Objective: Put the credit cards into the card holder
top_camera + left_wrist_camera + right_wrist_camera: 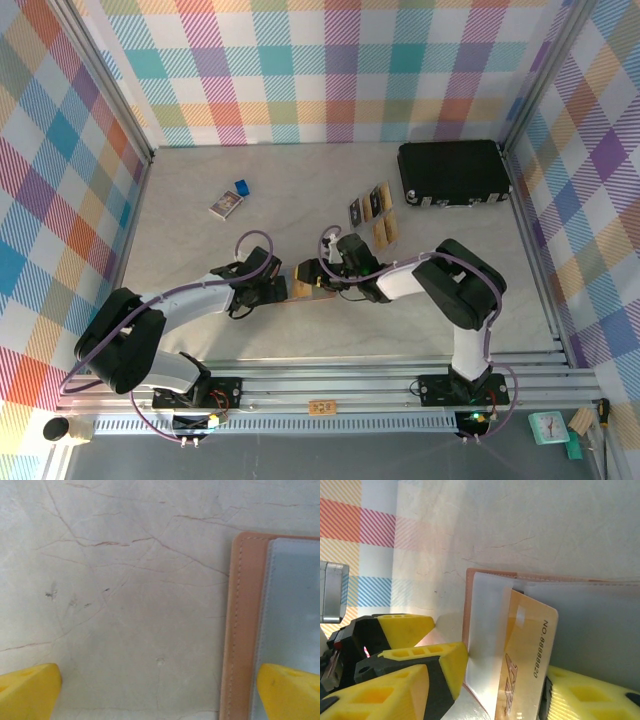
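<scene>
While the left tool (160,690), spread wide and empty, pins the open card holder (240,630) to the desk (125,580) with one finger, a gold credit card (525,650) stands between the part-spread jaws of the right tool (492,690), though a firm pinch cannot be confirmed. The card's long axis runs across that tool's reach, along the clear pocket's mouth.

Bright even light; soft shadows; wrist close-ups slightly blurred.
</scene>
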Available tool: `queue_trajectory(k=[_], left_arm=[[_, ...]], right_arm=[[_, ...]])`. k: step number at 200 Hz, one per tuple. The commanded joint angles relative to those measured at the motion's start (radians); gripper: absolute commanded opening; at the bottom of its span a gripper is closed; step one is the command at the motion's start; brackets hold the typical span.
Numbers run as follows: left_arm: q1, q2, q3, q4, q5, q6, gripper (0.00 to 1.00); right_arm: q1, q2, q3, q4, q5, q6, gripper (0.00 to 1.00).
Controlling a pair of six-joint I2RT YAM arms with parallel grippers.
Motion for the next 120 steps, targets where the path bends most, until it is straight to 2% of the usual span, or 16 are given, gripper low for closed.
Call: queue_trajectory(k=[1,45,82,105,120], left_arm=[[0.036,-0.042,0.037,-0.073,-0.019,0.0,1.0],[0.096,-0.052,0.07,-0.105,-0.005,-0.005,1.0],[0.111,-0.012,0.077,-0.108,0.008,-0.014,1.0],[0.111,0.017,0.082,-0.108,0.015,-0.014,1.0],[0.111,0.029,0.083,-0.106,0.015,-0.013,1.0]], right_arm=[[0.0,-0.036,0.043,-0.259,0.055,-0.093,0.64],[0.0,-0.097,0.134,-0.458,0.116,-0.183,0.66],[0.0,-0.129,0.21,-0.637,0.208,-0.263,0.65],[0.0,-0.114,0.265,-0.773,0.292,-0.309,0.57],[0.0,-0.093,0.3,-0.839,0.329,-0.339,0.44]])
